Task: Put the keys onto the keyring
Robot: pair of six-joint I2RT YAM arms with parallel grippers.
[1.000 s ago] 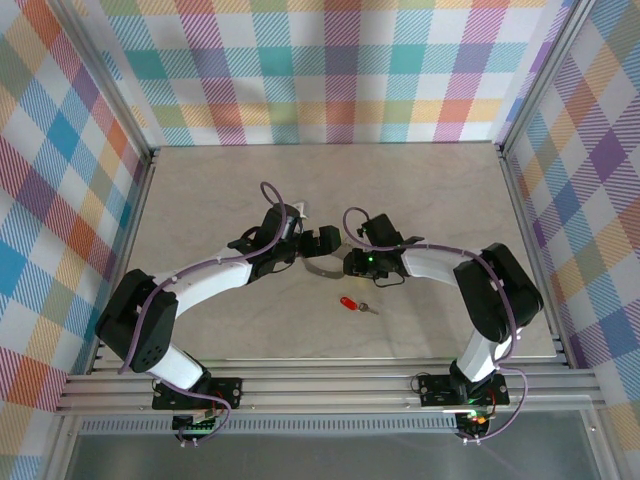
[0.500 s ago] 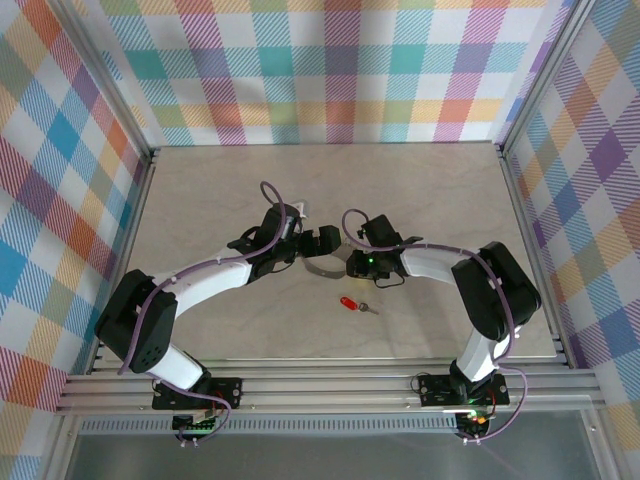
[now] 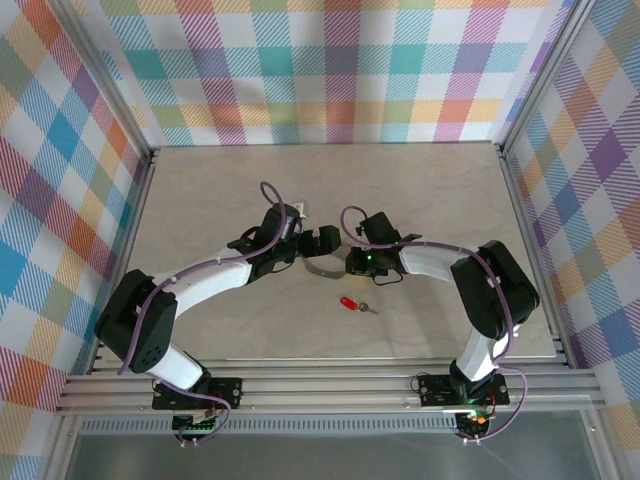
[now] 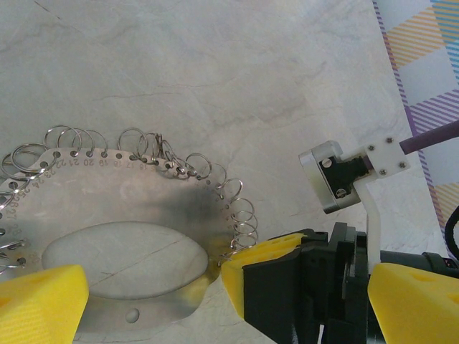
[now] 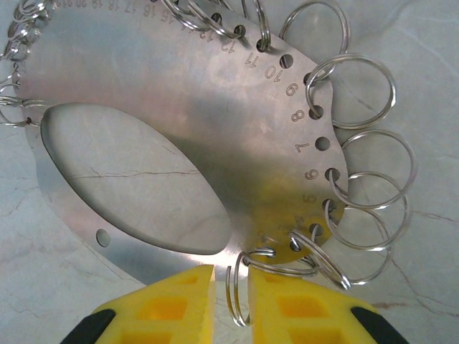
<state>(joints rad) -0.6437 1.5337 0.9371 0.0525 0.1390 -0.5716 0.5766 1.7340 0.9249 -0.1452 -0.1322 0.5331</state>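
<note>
The keyring (image 5: 215, 107) is a flat grey metal plate with an oval cut-out, numbered holes and small wire rings round its rim. It lies on the table between the two grippers (image 3: 322, 268). My right gripper (image 5: 231, 287) has its yellow fingers nearly together at the plate's edge. One small wire ring stands upright in the narrow gap, against the right pad, with a sliver of space on the left. My left gripper (image 4: 228, 294) is wide open over the plate (image 4: 129, 193), holding nothing. The key (image 3: 350, 304), red-headed, lies alone on the table nearer the bases.
The right gripper's yellow finger (image 4: 262, 265) and its wrist camera mount (image 4: 337, 175) sit inside the left gripper's span. Aluminium rails (image 3: 320, 385) edge the table's near side, and checked walls close the other sides. Bare marbled tabletop (image 3: 440, 200) lies behind the arms.
The right gripper's fingers have narrowed around the small wire ring and it has edged slightly left. The left arm, the plate and the key have not moved.
</note>
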